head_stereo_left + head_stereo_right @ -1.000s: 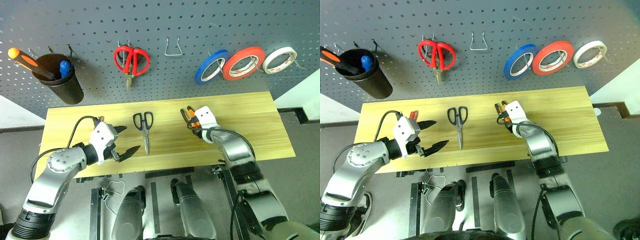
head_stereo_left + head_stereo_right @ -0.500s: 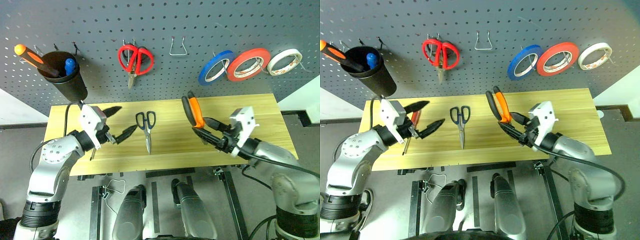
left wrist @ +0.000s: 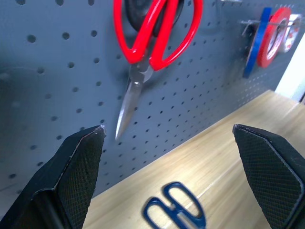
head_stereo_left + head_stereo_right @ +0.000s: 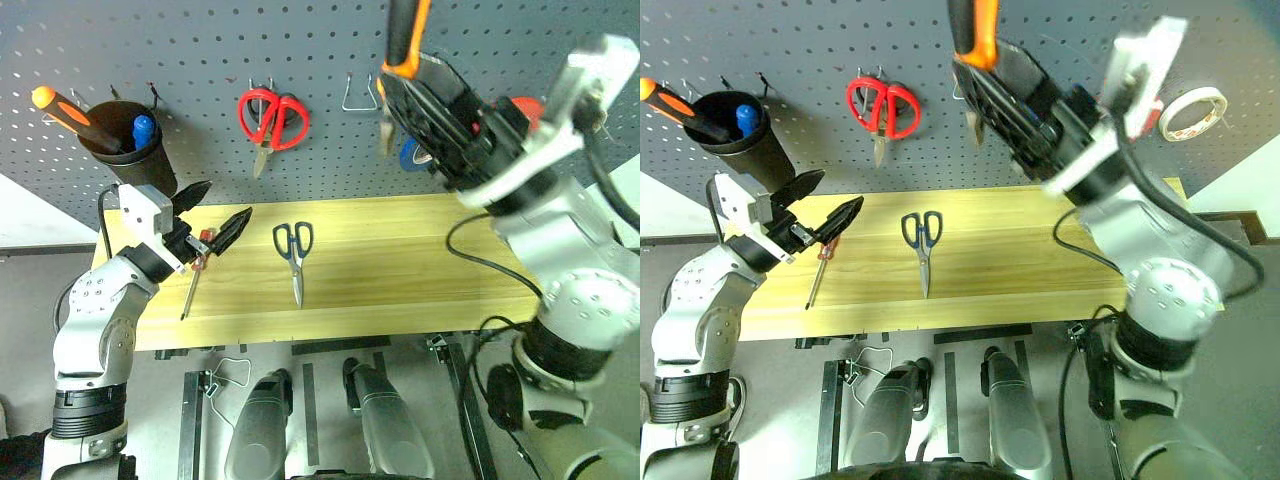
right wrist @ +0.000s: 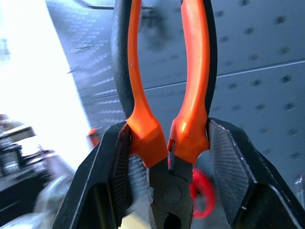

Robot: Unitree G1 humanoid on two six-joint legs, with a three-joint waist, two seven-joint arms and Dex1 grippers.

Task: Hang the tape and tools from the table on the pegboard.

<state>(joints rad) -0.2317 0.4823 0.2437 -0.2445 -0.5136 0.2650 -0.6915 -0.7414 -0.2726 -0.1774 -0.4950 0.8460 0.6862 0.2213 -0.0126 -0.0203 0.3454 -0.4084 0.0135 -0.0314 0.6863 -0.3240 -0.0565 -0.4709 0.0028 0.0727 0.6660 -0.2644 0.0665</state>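
Note:
My right gripper (image 4: 400, 85) is raised in front of the pegboard (image 4: 150, 40) and is shut on the pliers (image 4: 408, 30). It grips them just above the joint (image 5: 167, 138), orange-and-black handles up, beside a wire hook (image 4: 358, 95). My left gripper (image 4: 225, 201) hovers open and holds nothing over the left part of the table (image 4: 420, 270). The small red-handled tool (image 4: 818, 275) lies on the table beneath it. The steel scissors (image 4: 293, 250) with dark blue loops lie mid-table. The red tape (image 3: 272, 36) hangs on the pegboard, mostly hidden behind my right arm in the eye views.
Red-handled scissors (image 4: 268, 118) hang on the pegboard left of the wire hook. A black cup (image 4: 135, 160) with an orange-handled screwdriver hangs at far left. A blue roll (image 3: 252, 47) and a white roll (image 4: 1193, 110) flank the red tape.
My right gripper lifted the pliers from the table up to the pegboard and turned them handles up. My left gripper rose and tilted up towards the pegboard.

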